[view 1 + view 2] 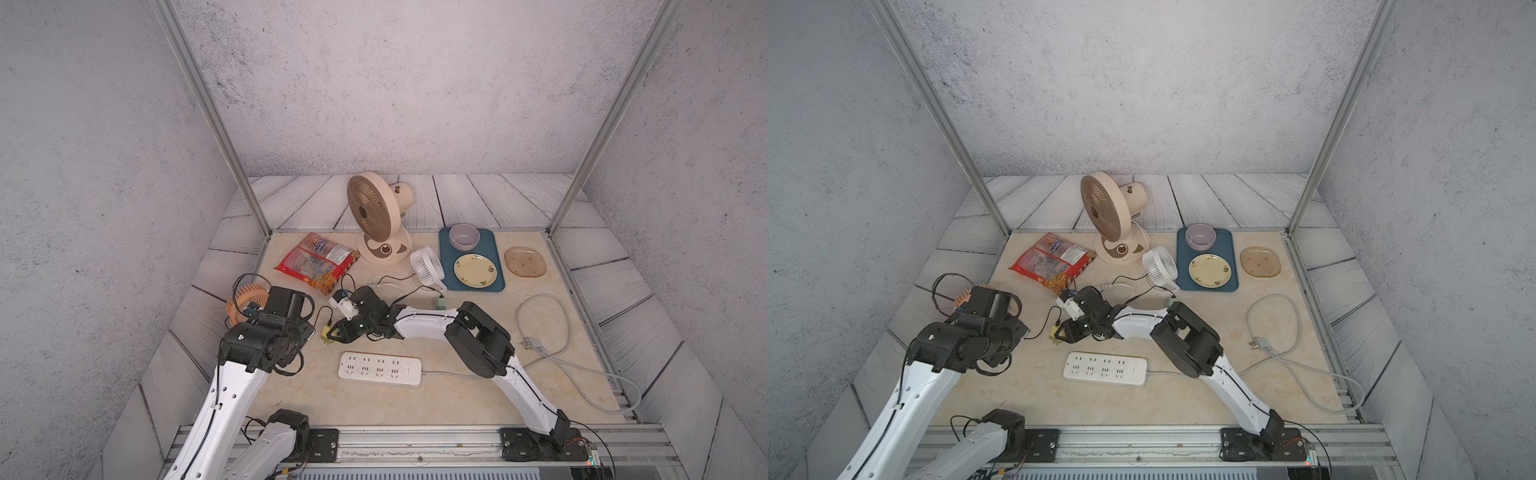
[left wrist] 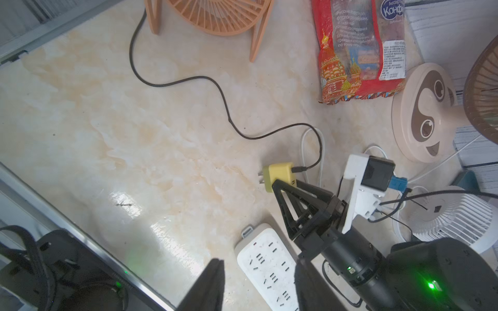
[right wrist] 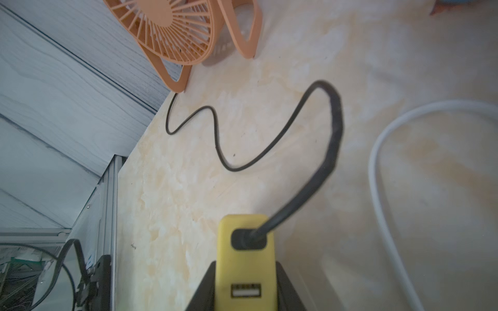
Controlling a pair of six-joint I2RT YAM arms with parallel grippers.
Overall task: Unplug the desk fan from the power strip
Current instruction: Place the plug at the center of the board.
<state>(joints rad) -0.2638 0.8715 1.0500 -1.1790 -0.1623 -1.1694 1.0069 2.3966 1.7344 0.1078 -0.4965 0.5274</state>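
Power strip (image 1: 380, 369) flat on the marble-look tabletop (image 1: 395, 405) toward the front edge, sockets up, switch at the end nearest the right arm. Pale cord (image 1: 544, 332) leaving that end and looping off to the right, its plug (image 1: 532, 344) loose on the surface. Just behind the strip's other end and apart from it, yellow adapter (image 1: 327, 332), prongs bare. Right gripper (image 3: 245, 266) low over the table with the adapter between its jaws, black fingers (image 2: 277, 188) close against the yellow sides; clenched or slack, cannot tell. Black cable (image 3: 269, 145) plugged into the adapter, snaking across the tabletop to the orange desk fan (image 1: 241, 301) at the left rim. Left gripper (image 2: 256, 265) released and empty, jaws spread, strip showing between its fingertips in the left wrist view. Further back: red snack bag (image 1: 318, 262), beige fan (image 1: 374, 208), small white fan (image 1: 428, 266), blue tray (image 1: 496, 249) carrying a grey bowl (image 1: 464, 236) and a yellow plate (image 1: 475, 270), amber dish (image 1: 525, 262) just beside the tray
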